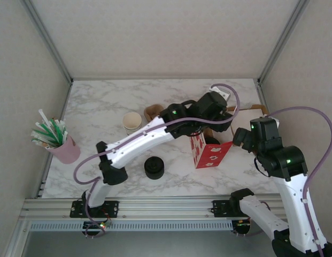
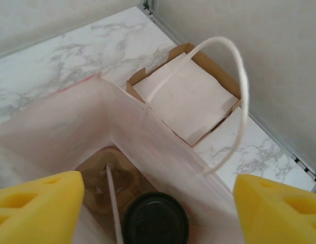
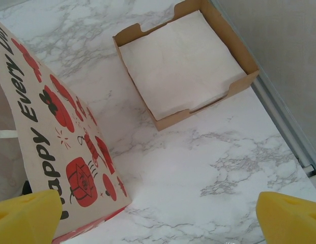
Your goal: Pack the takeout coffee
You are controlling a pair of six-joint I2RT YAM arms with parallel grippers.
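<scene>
The takeout coffee stands upright inside the paper bag, and I see its round black lid from above. It rests on a brown cardboard insert next to a white straw. My left gripper hangs over the bag's mouth, open, with both yellow pads wide of the cup and touching nothing. From the top view the red-and-white bag stands mid-table under the left arm. My right gripper is open over bare marble just right of the bag.
A brown box of white napkins lies behind the bag near the right wall. A stack of lidless cups, a black stack of lids and a pink cup of straws sit to the left.
</scene>
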